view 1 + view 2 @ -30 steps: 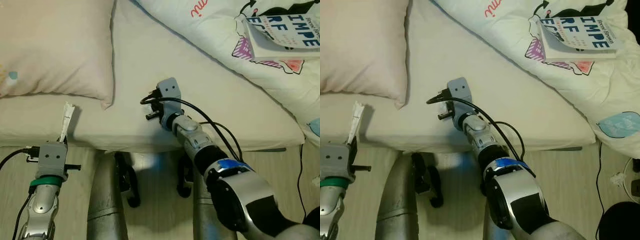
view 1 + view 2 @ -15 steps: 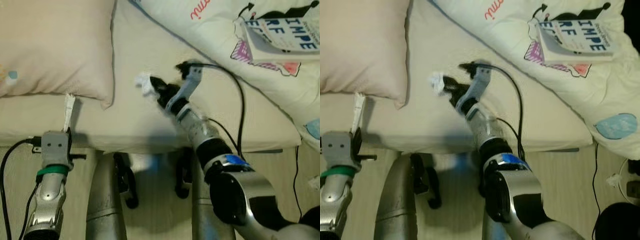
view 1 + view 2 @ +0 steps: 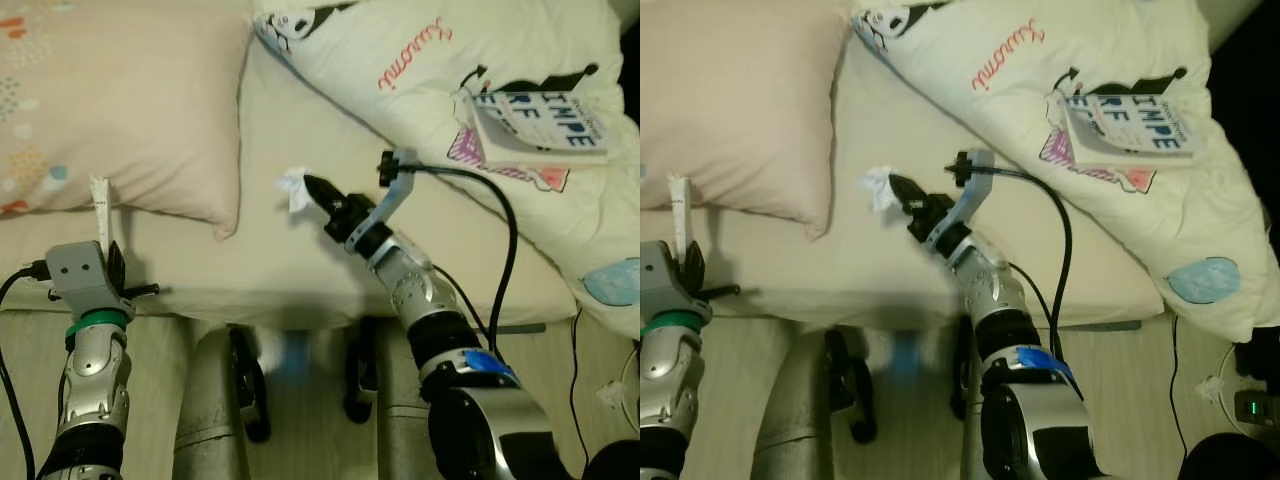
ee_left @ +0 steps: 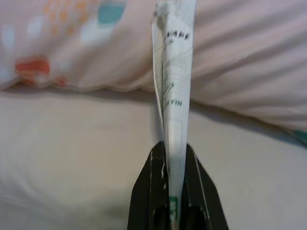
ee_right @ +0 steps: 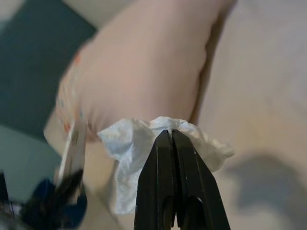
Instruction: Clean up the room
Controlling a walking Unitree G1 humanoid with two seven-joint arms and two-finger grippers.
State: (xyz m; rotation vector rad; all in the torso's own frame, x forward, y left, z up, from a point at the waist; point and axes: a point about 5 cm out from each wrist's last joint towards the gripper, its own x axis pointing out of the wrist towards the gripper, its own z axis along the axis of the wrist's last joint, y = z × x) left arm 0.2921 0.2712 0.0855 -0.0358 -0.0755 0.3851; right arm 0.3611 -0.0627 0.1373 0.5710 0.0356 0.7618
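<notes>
My right gripper [image 3: 308, 185] is shut on a crumpled white tissue [image 3: 292, 188], held a little above the cream bed sheet [image 3: 270, 255] in the middle of the bed; the tissue [image 5: 158, 143] bulges around the black fingertips. At the bed's near left edge my left gripper [image 3: 106, 246] is shut on a folded white paper wrapper [image 3: 98, 195] with green print, which points forward, nearly level, towards the pink pillow [image 3: 120, 100]. The wrapper [image 4: 172, 96] sticks straight out of the closed fingers.
A white printed duvet [image 3: 440, 70] covers the right side of the bed, with a book [image 3: 535, 115] lying on it. The bed's front edge runs across just ahead of my legs. A cable and socket [image 3: 1252, 405] lie on the floor at the right.
My right gripper has lifted the tissue off the sheet and turned its wrist somewhat. The left gripper has risen a little with the wrapper. The camera has tilted up the bed.
</notes>
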